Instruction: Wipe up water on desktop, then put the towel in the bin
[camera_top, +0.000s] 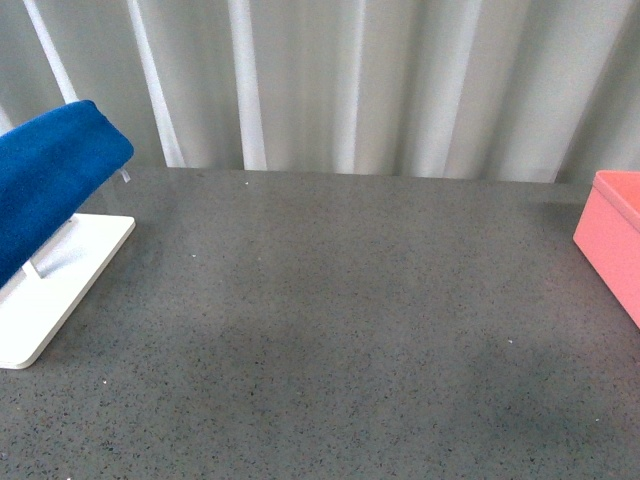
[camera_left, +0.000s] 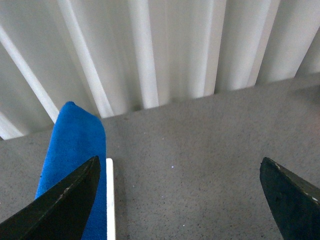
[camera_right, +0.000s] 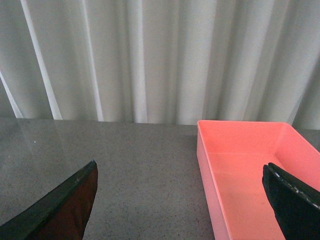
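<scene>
The blue towel (camera_top: 45, 180) hangs draped over a rack at the far left of the speckled grey desktop (camera_top: 340, 320). At the right edge stands the salmon-pink bin (camera_top: 612, 240), partly cut off. Neither arm shows in the front view. In the left wrist view my left gripper (camera_left: 180, 200) is open above bare desktop (camera_left: 200, 165), with the towel (camera_left: 75, 145) just beside one finger. My right gripper (camera_right: 180, 200) is open too, one finger over the desktop (camera_right: 140, 170) and the other over the empty bin (camera_right: 245, 165). No water is discernible on the surface.
A flat white rack base (camera_top: 60, 285) lies under the towel at the left; its edge (camera_left: 110, 200) shows in the left wrist view. Pale pleated curtains (camera_top: 340, 80) close off the back of the desk.
</scene>
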